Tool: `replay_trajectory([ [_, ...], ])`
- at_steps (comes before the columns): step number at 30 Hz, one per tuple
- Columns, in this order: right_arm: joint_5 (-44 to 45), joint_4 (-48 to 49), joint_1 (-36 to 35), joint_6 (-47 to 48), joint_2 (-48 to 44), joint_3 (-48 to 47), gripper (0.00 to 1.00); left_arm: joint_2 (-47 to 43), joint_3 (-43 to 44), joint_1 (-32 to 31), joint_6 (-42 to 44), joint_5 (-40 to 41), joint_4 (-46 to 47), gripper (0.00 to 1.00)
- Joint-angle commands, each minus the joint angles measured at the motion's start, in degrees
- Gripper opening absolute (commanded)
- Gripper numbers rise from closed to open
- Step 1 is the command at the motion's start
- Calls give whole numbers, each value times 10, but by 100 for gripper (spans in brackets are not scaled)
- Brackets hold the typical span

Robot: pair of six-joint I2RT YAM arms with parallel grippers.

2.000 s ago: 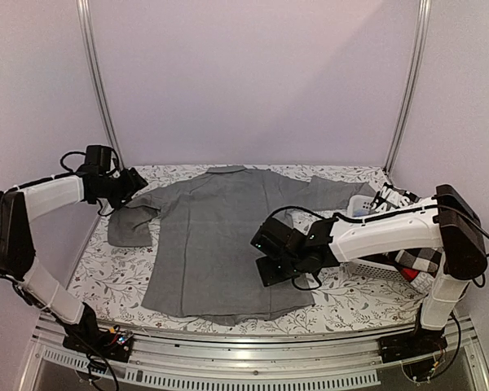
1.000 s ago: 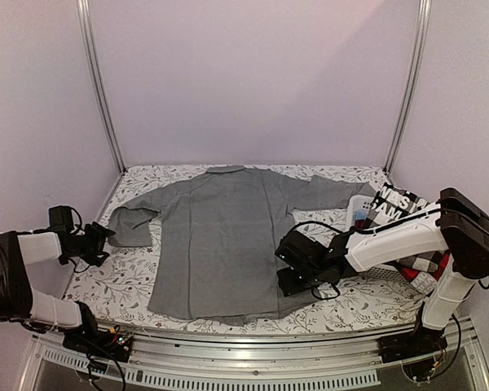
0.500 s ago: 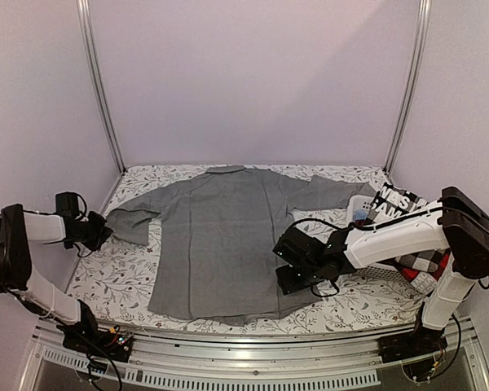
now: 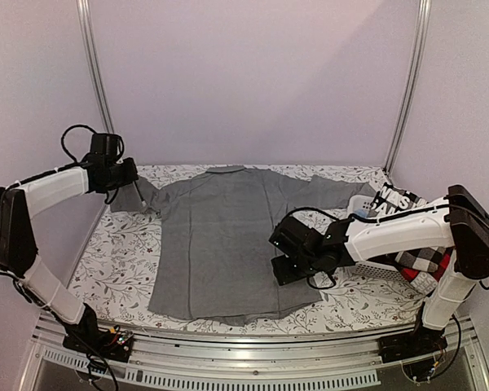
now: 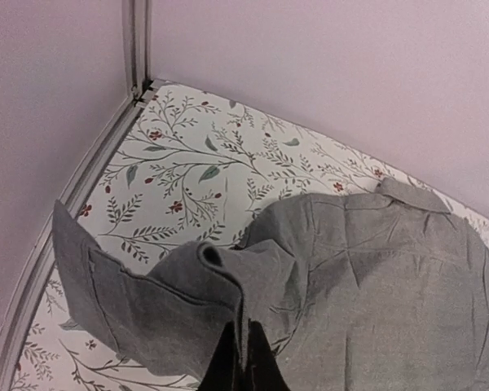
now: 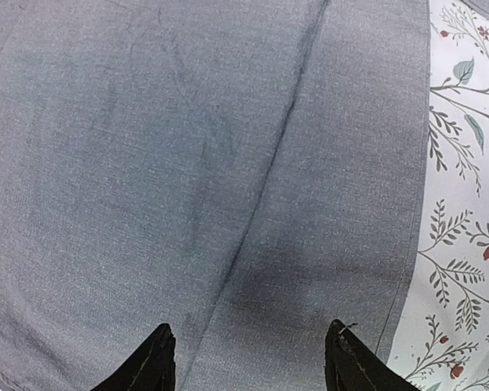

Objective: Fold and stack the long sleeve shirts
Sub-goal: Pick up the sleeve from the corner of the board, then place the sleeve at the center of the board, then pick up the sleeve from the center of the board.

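A plain grey long sleeve shirt (image 4: 220, 236) lies spread flat on the floral table, collar (image 4: 226, 170) toward the back wall. My left gripper (image 4: 135, 186) is shut on a fold of its left sleeve (image 5: 147, 297) and holds it raised above the table's back left; the pinched cloth stands between the fingertips of the left gripper (image 5: 244, 358). The right gripper (image 4: 291, 266) hovers low over the shirt's lower right part (image 6: 187, 163), open, with only flat cloth between its fingers (image 6: 165, 346).
A white basket (image 4: 363, 205) at the right edge holds a red, black and white checked shirt (image 4: 420, 262) and a printed dark cloth (image 4: 399, 202). Metal frame posts (image 4: 98, 90) and walls close in the back and sides. Bare floral tabletop (image 6: 464, 204) shows beside the hem.
The left gripper closed on the sleeve at the table's left edge, then lifted it up and toward the back. The right arm has barely shifted.
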State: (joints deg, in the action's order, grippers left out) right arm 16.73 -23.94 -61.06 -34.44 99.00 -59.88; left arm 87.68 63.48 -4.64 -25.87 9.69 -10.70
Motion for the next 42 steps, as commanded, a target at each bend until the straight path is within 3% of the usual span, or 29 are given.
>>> replay_trajectory([
  [1, 23, -13, 5, 5, -21, -18, 62, 48, 29, -106, 133, 38, -41, 0],
  [5, 30, -15, 5, 2, -24, -24, 62, 109, 55, -190, 168, -27, -57, 0],
  [9, 36, -16, 7, 1, -27, -25, 62, 169, 97, -254, 178, -45, -87, 26],
  [13, 39, -17, 8, 3, -28, -28, 62, 169, 120, -255, 135, -57, -95, 55],
  [15, 42, -18, 8, 3, -29, -27, 62, 153, 118, -250, 106, -67, -94, 64],
  [20, 49, -9, 9, 5, -41, -21, 62, 103, 86, -232, 25, -38, -105, 67],
  [26, 54, 12, 8, 24, -70, -22, 62, 41, -1, -163, -59, -38, -71, 67],
  [33, 59, 70, 9, 58, -116, -13, 62, 24, -101, -61, -119, -137, 6, 65],
  [42, 72, 126, 9, 97, -162, -17, 62, 80, -141, -7, -156, -191, 87, 62],
])
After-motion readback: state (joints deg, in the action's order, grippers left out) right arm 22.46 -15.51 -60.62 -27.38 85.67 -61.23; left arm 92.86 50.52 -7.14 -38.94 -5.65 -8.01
